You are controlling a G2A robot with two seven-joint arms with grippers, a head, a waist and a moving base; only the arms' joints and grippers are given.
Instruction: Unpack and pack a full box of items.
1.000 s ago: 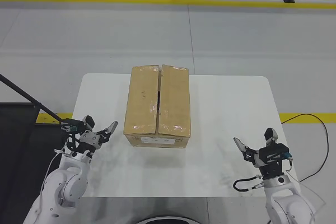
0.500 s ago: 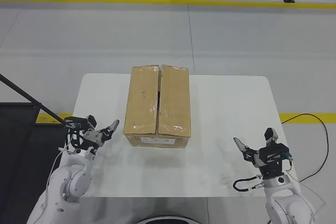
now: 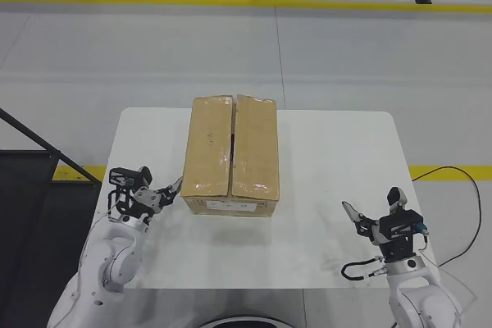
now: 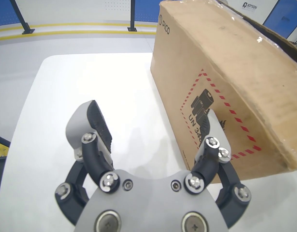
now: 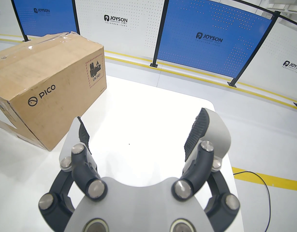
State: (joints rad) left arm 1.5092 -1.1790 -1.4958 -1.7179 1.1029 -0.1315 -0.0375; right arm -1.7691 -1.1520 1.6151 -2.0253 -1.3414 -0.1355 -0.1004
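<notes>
from above, the closed brown box sits mid-table toward the far edge of the white table, my left tool spread just beside its near left corner, my right tool spread too and well apart near the table's right corner, a black cable on the floor beyond. in the left wrist view one finger stands right against the box's labelled side wall; i cannot tell if it touches. in the right wrist view open table lies between my tool and the box, with blue and white fence panels behind.
</notes>
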